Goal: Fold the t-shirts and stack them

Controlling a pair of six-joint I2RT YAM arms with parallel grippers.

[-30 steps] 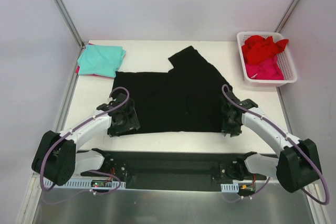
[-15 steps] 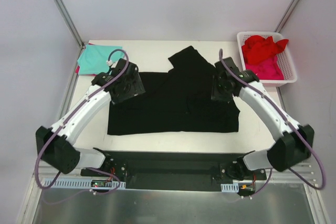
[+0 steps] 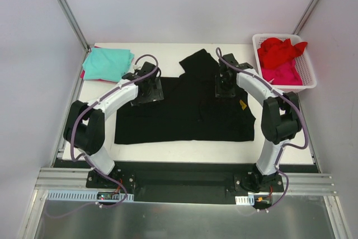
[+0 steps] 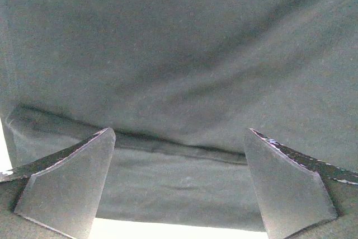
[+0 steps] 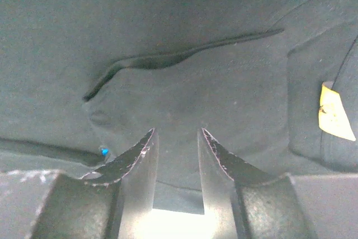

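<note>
The large black t-shirt (image 3: 184, 117) lies flat in the middle of the table, one sleeve pointing to the far side. My left gripper (image 3: 147, 89) is over its far left edge; in the left wrist view (image 4: 179, 132) the jaws are wide open over the black cloth (image 4: 179, 54), holding nothing. My right gripper (image 3: 226, 85) is over the far right part; in the right wrist view (image 5: 177, 131) the jaws stand a narrow gap apart over the cloth (image 5: 196, 32). A folded teal t-shirt (image 3: 107, 62) lies at the far left. Red (image 3: 279, 51) and pink (image 3: 282, 74) shirts fill the basket.
The white slotted basket (image 3: 304, 86) stands at the far right corner. A pink cloth edge (image 3: 84, 74) shows under the teal shirt. A yellow tag (image 3: 242, 103) shows on the black shirt, also in the right wrist view (image 5: 334, 111). Bare table runs along the near edge.
Both arms moved from the black shirt's near corners to its far edge. The shirt's right side now shows the yellow tag.
</note>
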